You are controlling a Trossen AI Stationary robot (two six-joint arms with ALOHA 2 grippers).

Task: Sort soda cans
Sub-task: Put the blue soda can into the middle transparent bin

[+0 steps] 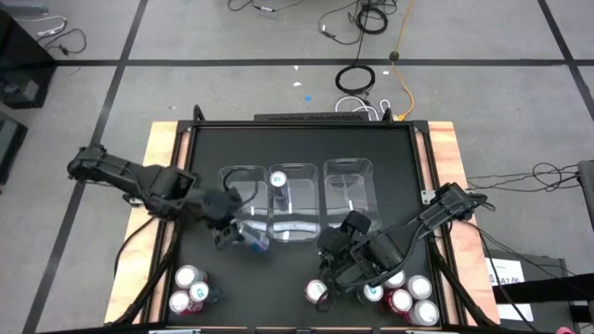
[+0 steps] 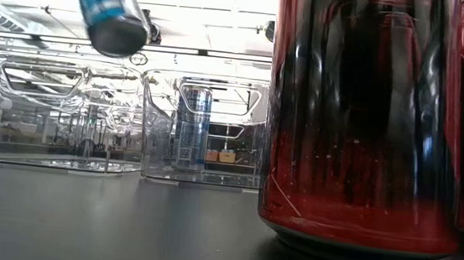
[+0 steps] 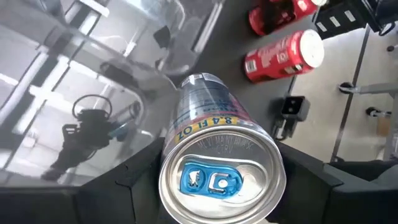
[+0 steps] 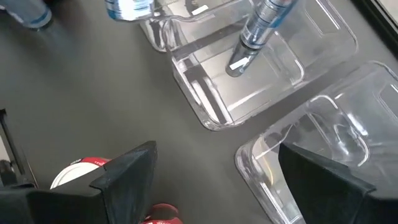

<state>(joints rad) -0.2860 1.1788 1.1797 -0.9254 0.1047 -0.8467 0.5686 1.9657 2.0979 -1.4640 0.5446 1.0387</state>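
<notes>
Black tabletop [image 1: 297, 148] carries three clear bins in a row; I take the middle bin [image 1: 293, 199] as my landmark

My left gripper [image 1: 229, 232] hangs just outside that bin's near-left corner, over the near edge of the left-hand bin [image 1: 240, 190]. Its fingers [image 3: 134, 186] are clamped on a blue can [image 3: 214, 165], lifted clear of the table and tilted; the low view shows its dark base [image 2: 116, 31] in the air above the bins. From my left wrist the can's silver top with a blue tab faces the camera, pinned between the two dark fingers.

Inside the middle bin, at its far-left part, one blue can [image 1: 277, 181] stands upright; it also shows through the clear wall in the low view [image 2: 190, 126].

My right gripper [image 1: 336, 246] sits beside the middle bin's near-right corner, low over the table, fingers spread apart with nothing between them. The right-hand bin [image 1: 348, 190] lies just beyond it.

Nearer the table's front edge than the middle bin, and to its right, red cans stand in a cluster [image 1: 408, 299], with a single red can [image 1: 317, 291] just short of my right gripper. To the bin's left along the same front edge stands a smaller group of cans [image 1: 188, 288]. One red can [image 2: 359, 116] fills the foreground of the low view
</notes>
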